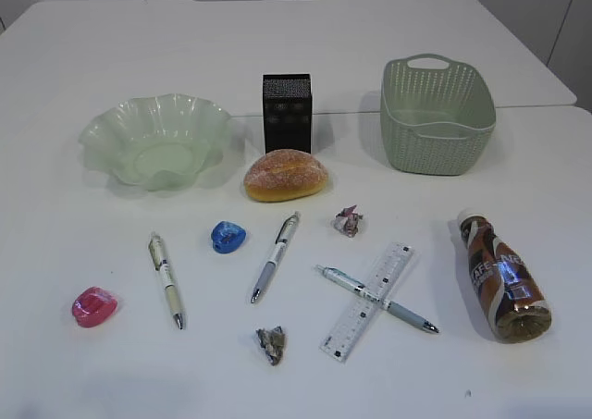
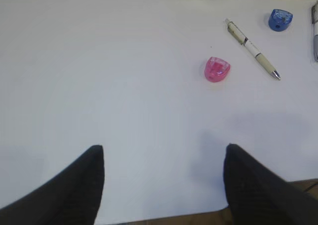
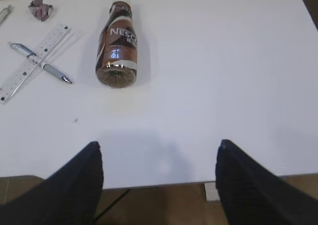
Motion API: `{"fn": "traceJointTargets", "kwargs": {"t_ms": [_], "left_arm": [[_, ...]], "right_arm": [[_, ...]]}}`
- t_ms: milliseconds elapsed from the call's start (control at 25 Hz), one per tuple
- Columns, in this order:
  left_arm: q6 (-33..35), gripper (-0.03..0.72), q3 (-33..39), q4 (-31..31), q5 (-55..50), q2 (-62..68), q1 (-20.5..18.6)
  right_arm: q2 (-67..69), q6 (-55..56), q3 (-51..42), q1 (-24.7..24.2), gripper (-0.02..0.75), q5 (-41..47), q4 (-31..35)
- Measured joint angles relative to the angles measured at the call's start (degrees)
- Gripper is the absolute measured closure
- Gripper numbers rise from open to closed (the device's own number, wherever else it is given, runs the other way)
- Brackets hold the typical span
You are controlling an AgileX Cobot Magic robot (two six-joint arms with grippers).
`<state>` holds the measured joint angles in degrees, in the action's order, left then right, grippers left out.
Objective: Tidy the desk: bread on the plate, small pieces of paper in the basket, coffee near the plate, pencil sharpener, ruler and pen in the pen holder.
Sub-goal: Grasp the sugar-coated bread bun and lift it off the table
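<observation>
Bread [image 1: 285,175] on desk [image 1: 111,49] betw plate [image 1: 155,140] & pen holder [image 1: 287,112].

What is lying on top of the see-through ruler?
A blue-grey pen lies across the ruler, crossing it near the middle. The markings show through elsewhere; the strip under the pen is covered. Nothing else sits on it.

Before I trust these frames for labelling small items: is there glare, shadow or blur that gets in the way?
Exterior view: even light, soft shadows; a glare spot on the coffee label hides some lettering. Left wrist view: sharp on the pink sharpener, left claw fingers dark and soft-edged. Right wrist view: same glare on the bottle, right claw casting a faint shadow on the desk.
</observation>
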<state>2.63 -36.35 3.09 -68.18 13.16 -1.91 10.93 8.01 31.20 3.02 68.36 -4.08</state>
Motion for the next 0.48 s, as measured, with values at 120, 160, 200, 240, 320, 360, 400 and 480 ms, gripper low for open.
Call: {"fn": "traceJointTargets", "kwargs": {"t_ms": [120, 160, 200, 240, 320, 360, 400, 480], "left_arm": [[0.0, 0.161, -2.65, 0.0, -0.77, 4.31, 0.0], [0.0, 0.161, -3.52, 0.0, -1.04, 5.39, 0.0], [0.0, 0.161, -4.26, 0.0, -1.35, 6.69, 0.0], [0.0, 0.161, -5.22, 0.0, -1.78, 8.08, 0.0], [0.0, 0.161, -7.25, 0.0, -2.86, 10.95, 0.25], [0.0, 0.161, -8.5, 0.0, -3.48, 12.79, 0.59], [0.0, 0.161, -9.93, 0.0, -3.88, 14.91, 1.06], [0.0, 0.161, -12.99, 0.0, -4.17, 19.45, 2.7]], "right_arm": [[7.94, 1.06, 2.81, 0.0, 0.187, 0.1, 0.66], [10.77, 1.32, 3.93, 0.0, 0.187, 0.1, 0.73], [13.13, 1.42, 4.87, 0.0, 0.187, -0.02, 0.73], [16.37, 1.42, 6.21, 0.0, 0.187, -0.48, 0.73], [19.11, 1.62, 7.35, 0.0, 0.187, -1.35, 0.73], [19.11, 1.62, 7.35, 0.0, 0.187, -1.35, 0.73], [24.36, 1.66, 9.69, 0.0, 0.186, -3.03, 0.73], [30.74, 1.77, 12.11, 0.0, 0.187, -5.22, 0.73]]}}
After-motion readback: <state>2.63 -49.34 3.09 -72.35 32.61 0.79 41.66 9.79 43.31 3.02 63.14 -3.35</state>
